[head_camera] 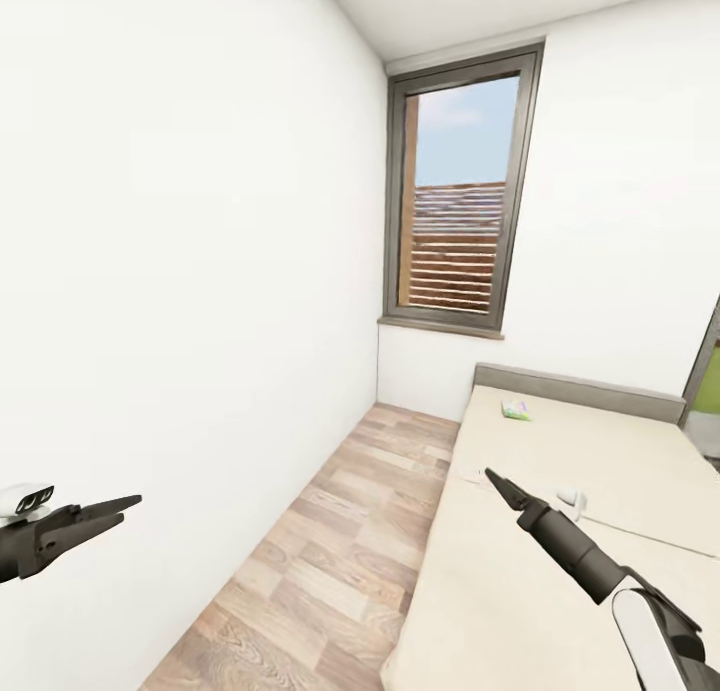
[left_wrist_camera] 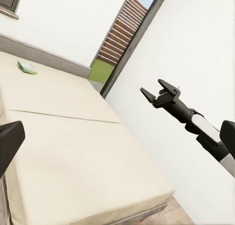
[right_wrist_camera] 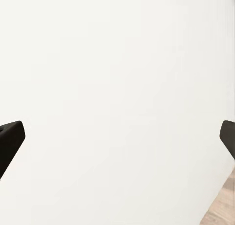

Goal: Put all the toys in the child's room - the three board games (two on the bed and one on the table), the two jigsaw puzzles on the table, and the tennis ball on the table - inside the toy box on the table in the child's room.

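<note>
Pale green board game (head_camera: 516, 409) — flat on the bed (head_camera: 560, 571) near the grey headboard, well beyond my right hand (head_camera: 497, 484) and slightly to its outer side; seen also in the left wrist view (left_wrist_camera: 27, 67), far ahead of that hand across the mattress. The small white thing just beside the right hand's tip is part of my own right wrist, not an object on the bed.

Step in hand, as I judge it: approach and first pick from the bed. To do it well I should bring the base closer along the plank floor (head_camera: 330, 561), lower the right hand flat toward the mattress, and take the thin box by one edge.

Right hand: open wide, fingers (left_wrist_camera: 160, 94) spread, holding nothing, touching nothing. Left hand (head_camera: 105, 512): raised near the white wall (head_camera: 180, 271), empty — in the head view I cannot tell how far it is open.
</note>
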